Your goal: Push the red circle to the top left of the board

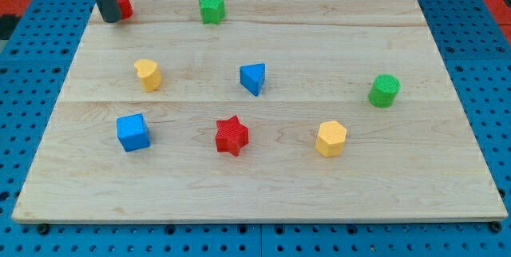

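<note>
The wooden board fills most of the view, lying on a blue perforated tabletop. The dark rod comes down from the view's top edge at the left, leaning slightly, and my tip rests at the board's top left corner. There is no hand on this arm, only the rod, so nothing opens or closes. The red circle sits just behind and to the view's right of my tip, touching it or nearly so and partly hidden by the rod, already in the top left corner. Of the other blocks, the blue cube lies at the lower left, the yellow hexagon at the lower right, the red star between those two. The green cylinder stands far right, the blue triangle near the middle, the yellow block left of it. The green star sits along the top edge, nearest the red circle yet well apart from it
</note>
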You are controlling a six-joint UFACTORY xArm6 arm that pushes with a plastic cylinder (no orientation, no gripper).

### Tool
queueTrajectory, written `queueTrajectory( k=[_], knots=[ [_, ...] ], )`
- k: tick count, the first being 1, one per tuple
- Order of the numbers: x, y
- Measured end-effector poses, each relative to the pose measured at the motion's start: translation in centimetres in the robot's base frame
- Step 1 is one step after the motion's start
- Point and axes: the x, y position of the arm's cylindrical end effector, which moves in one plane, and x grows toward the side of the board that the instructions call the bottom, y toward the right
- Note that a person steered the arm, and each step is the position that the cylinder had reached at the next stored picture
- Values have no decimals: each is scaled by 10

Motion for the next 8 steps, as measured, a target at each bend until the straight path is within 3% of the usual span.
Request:
queueTrajectory(
  k=[2,3,4,5,8],
  knots=[
    [-38,-11],
    [-35,14],
    [-35,81],
    [-60,108],
    [-66,67]
  ],
)
